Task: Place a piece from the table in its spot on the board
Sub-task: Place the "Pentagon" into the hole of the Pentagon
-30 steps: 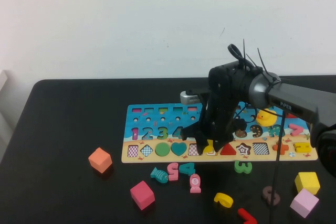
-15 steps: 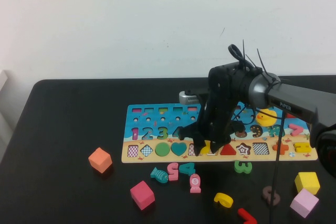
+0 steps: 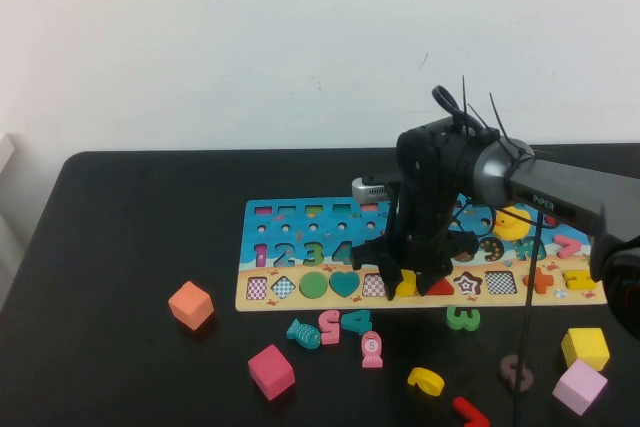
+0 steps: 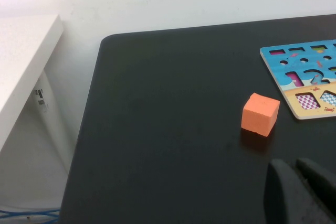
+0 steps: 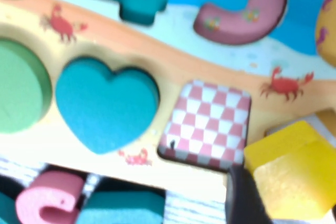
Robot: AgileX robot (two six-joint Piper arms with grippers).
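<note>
Placement stage, not yet complete. My right gripper (image 3: 404, 283) is closed on the piece (image 5: 286, 174), a flat, matte yellow pentagon block, held low over the sandy slot strip of the board (image 3: 300, 215). Just beside my fingers (image 5: 241, 198) lies an empty slot with a pink chequered floor (image 5: 207, 125); beyond it a teal heart (image 5: 105, 103) sits seated. The piece remains to be lowered and released. My left gripper (image 4: 302, 192) hovers over the table (image 4: 168, 129), near an orange cube (image 4: 260, 114); it is closed.

Plain white wall (image 3: 250, 37); white shelf (image 4: 21, 56) beside table.
</note>
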